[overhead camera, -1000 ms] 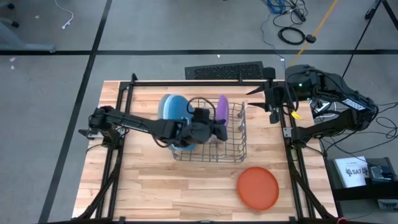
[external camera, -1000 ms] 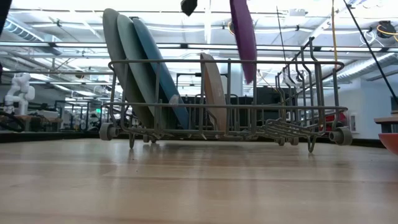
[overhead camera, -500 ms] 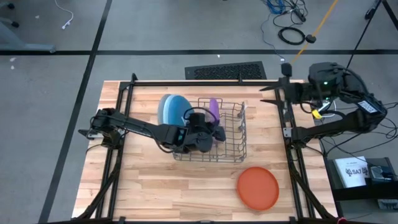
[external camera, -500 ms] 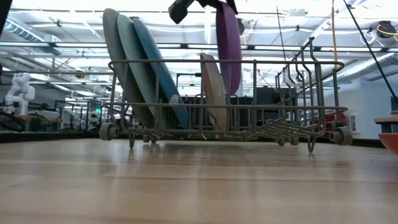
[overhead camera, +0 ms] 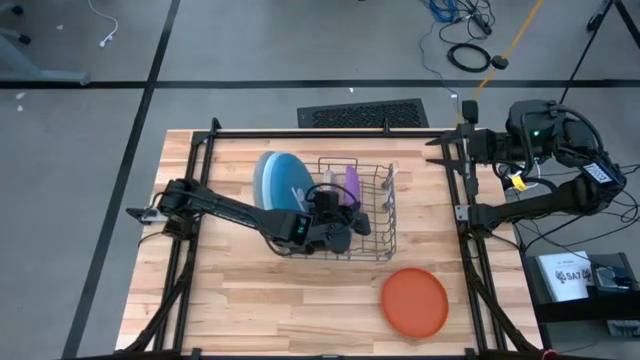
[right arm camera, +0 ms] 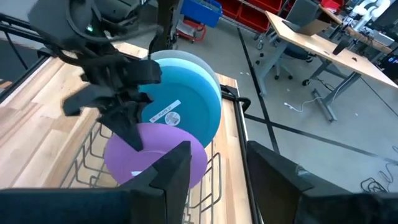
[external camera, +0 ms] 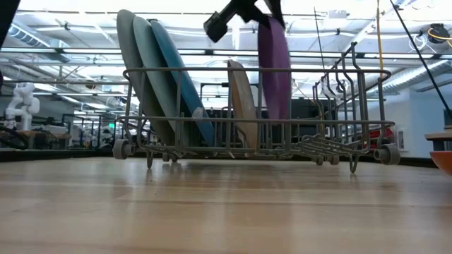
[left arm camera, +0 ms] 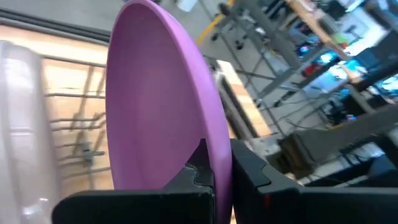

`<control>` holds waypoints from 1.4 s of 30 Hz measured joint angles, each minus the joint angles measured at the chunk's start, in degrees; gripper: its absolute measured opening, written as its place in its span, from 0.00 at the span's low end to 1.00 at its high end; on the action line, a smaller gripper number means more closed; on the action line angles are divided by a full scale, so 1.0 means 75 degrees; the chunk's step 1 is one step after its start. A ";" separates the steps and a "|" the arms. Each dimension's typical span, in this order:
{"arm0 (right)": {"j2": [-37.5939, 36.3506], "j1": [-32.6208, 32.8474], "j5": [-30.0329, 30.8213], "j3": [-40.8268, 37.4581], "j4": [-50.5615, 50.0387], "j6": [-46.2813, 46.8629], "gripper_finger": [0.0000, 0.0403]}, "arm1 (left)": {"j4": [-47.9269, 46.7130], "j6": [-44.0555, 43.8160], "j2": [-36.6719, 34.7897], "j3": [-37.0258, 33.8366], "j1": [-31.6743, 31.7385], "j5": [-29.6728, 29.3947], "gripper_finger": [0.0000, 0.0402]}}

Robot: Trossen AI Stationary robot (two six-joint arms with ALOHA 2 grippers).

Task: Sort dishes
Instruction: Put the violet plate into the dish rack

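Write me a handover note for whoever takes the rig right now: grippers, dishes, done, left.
Left gripper: shut on the purple plate, holding it upright inside the dish rack.
Right gripper: open, holding nothing, parked near the table's far right edge.
Done: three larger plates and the beige plate stand in the rack.
Left: release the purple plate, then probably rack the orange-red plate lying flat on the table.
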 joint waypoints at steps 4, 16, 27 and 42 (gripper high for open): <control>-0.0003 0.0000 0.0000 0.0000 -0.0003 0.0033 0.37 | 0.0082 0.0206 -0.0003 0.0000 -0.0052 -0.0040 0.04; 0.0000 0.0003 -0.0003 0.0000 -0.0009 0.0117 0.37 | -0.0285 0.0188 0.0059 0.0000 -0.0030 -0.0127 0.04; 0.0015 0.0001 0.0000 0.0000 0.0000 0.0169 0.37 | -0.0538 -0.0159 0.0266 -0.0038 0.0128 0.0015 0.04; 0.0015 0.0003 -0.0204 0.0000 -0.0006 0.0176 0.37 | -0.0904 -0.0419 0.0399 -0.0041 0.0122 0.0017 0.06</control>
